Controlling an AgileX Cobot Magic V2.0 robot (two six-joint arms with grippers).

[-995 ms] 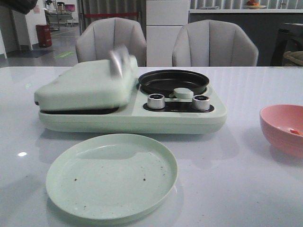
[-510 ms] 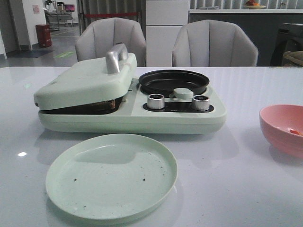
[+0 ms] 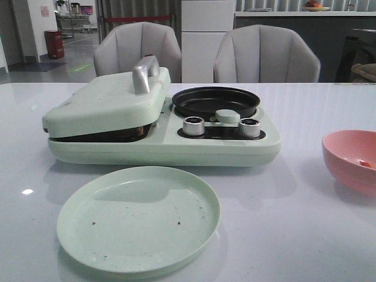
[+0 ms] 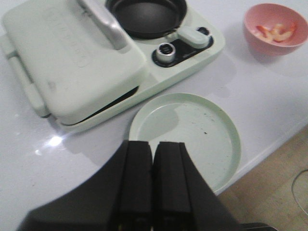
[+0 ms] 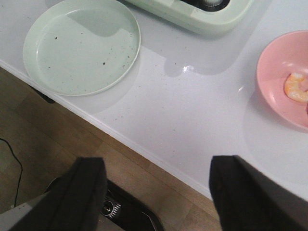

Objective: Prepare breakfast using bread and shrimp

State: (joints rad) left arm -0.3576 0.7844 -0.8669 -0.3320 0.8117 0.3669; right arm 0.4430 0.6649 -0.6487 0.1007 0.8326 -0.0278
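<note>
Standing on the white table (image 3: 305, 223) is a pale green breakfast maker (image 3: 164, 126), with its sandwich-press lid (image 3: 103, 106) lowered but not fully down, a dark gap remaining along the front edge. On top of the lid, a silver handle (image 3: 144, 73). Inside the gap something brownish, too dim to tell whether bread. Beside the lid, on the same appliance, a small black round pan (image 3: 215, 101), and in front of it two silver knobs (image 3: 194, 125) with a green pan handle between them.

Just before the appliance, near the table edge, a pale green round plate (image 3: 138, 218), bare except for a few dark crumbs. Well apart, toward the right side, a pink bowl (image 3: 351, 160). In the bowl, the shrimp (image 5: 296, 87), curved, orange and whitish, lying on the inner floor; in the left wrist view more than one pinkish piece appears there, but too small to count surely.

No arm visible in the front view. In the left wrist view, the left gripper (image 4: 153, 185) nearly closed, its two black fingers slightly apart with nothing visible between, hanging above the near rim of the plate. In the right wrist view, the right gripper (image 5: 156, 190) spread wide and holding nothing, over the table edge and the wooden floor (image 5: 72, 144).
</note>
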